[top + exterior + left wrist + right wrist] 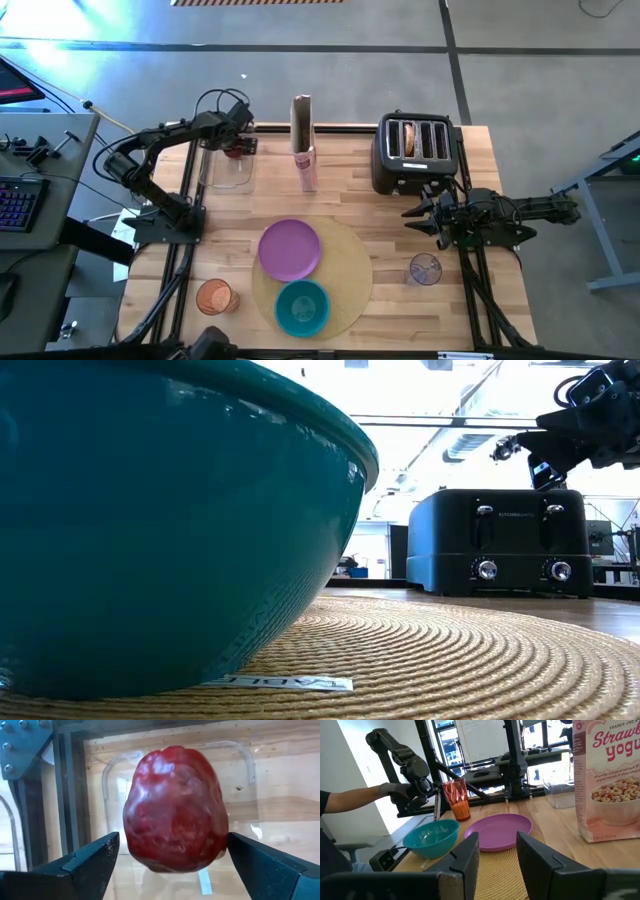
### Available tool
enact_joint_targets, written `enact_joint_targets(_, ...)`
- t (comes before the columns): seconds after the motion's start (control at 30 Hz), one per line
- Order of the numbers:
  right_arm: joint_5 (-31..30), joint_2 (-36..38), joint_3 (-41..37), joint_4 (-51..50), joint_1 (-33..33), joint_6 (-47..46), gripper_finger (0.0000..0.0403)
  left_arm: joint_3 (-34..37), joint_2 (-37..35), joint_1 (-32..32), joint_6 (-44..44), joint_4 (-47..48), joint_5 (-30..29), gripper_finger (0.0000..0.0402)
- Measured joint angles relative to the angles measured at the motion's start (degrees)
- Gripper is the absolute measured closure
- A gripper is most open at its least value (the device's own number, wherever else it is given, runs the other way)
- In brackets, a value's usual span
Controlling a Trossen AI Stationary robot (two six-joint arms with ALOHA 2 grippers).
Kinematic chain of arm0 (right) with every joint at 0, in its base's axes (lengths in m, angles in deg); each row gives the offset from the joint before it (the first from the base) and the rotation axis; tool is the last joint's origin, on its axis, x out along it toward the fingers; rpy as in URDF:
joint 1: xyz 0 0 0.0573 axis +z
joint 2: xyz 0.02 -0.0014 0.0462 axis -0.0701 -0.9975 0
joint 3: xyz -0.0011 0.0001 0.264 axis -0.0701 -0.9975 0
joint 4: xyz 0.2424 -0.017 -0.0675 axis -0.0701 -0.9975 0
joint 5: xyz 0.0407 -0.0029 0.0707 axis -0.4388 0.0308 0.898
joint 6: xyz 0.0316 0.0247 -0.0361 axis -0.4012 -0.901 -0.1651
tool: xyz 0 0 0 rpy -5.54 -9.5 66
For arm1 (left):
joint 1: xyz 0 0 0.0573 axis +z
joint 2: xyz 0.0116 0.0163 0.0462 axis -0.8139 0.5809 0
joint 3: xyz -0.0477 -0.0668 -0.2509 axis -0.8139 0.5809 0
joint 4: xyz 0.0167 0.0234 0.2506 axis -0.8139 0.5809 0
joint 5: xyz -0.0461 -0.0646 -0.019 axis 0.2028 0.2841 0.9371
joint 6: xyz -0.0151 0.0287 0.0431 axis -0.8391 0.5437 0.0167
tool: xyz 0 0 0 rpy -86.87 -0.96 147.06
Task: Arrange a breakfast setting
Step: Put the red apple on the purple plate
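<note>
- Red fruit (175, 810) sits between the left claw (237, 146) fingers, which are clamped on its two sides; long axis runs roughly crosswise to the finger line, stem end away from the claw tips.
- Left claw with the fruit hangs over a clear plastic container (229, 170) at the far left of the worktop (350, 165); in the left wrist view the container's outline shows directly behind the fruit.
- Key relation for the coming move: the mat (350, 270) with the purple plate (290, 250) and teal bowl (302, 307) lies toward the near edge and to the right of the left claw. Fruit is already in that arm's grip, so the left arm is the one to carry it. Judgement only.
- Orange cup (214, 296) is near the front-left corner, just off the mat, well apart from the left claw.
- Right claw (418, 214) hovers just in front of the black toaster (418, 150), fingers parted, holding nothing. Clear glass (426, 269) is on the worktop just nearer the front edge than that claw.
- Cereal box (303, 145) stands between left claw and toaster.
- Bagel halves (404, 138) sit in a toaster slot.
- A person's gloved hand (395, 790) shows beyond the worktop in the right wrist view.
</note>
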Motion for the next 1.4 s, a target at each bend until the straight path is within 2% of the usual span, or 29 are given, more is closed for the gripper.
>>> enact_joint_targets(0.37, 0.0, 0.0, 0.0, 0.0, 0.0, 0.0, 0.0288, 0.0, 0.2, 0.5, 0.0, -0.2, 0.6, 0.0066)
enact_joint_targets(0.73, 0.0, 0.0, 0.0, 0.0, 0.0, 0.0, 0.0288, -0.3, 5.7, 0.8, 1.5, -2.4, 3.9, 0.0067)
enact_joint_targets(1.4, 0.0, 0.0, 0.0, 0.0, 0.0, 0.0, 0.0288, 0.0, 3.7, 0.4, 3.3, -3.2, 3.9, 0.0067)
